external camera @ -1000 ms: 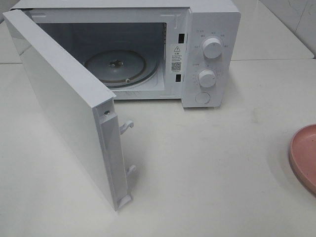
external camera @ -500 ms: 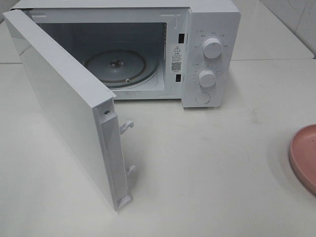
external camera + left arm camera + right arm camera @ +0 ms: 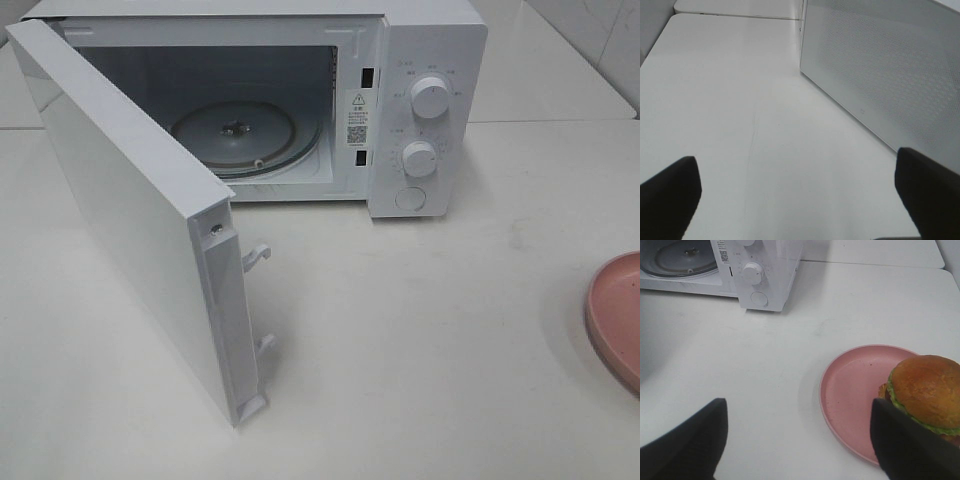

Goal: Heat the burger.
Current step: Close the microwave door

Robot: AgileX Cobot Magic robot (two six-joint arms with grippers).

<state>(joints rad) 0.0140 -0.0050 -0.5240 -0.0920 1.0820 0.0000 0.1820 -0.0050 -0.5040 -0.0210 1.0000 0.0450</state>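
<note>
While microwave (image 3: 400, 100) door (image 3: 140, 230) hangs wide at far left and glass turntable (image 3: 245, 135) sits bare, burger (image 3: 925, 392) rests on pink plate (image 3: 855, 390) at near right. Left gripper (image 3: 795, 200) fully spread, empty over table (image 3: 740, 125); right gripper (image 3: 800, 440) spread, empty, near plate. Possible risk: squashing bun or knocking plate off.
</note>
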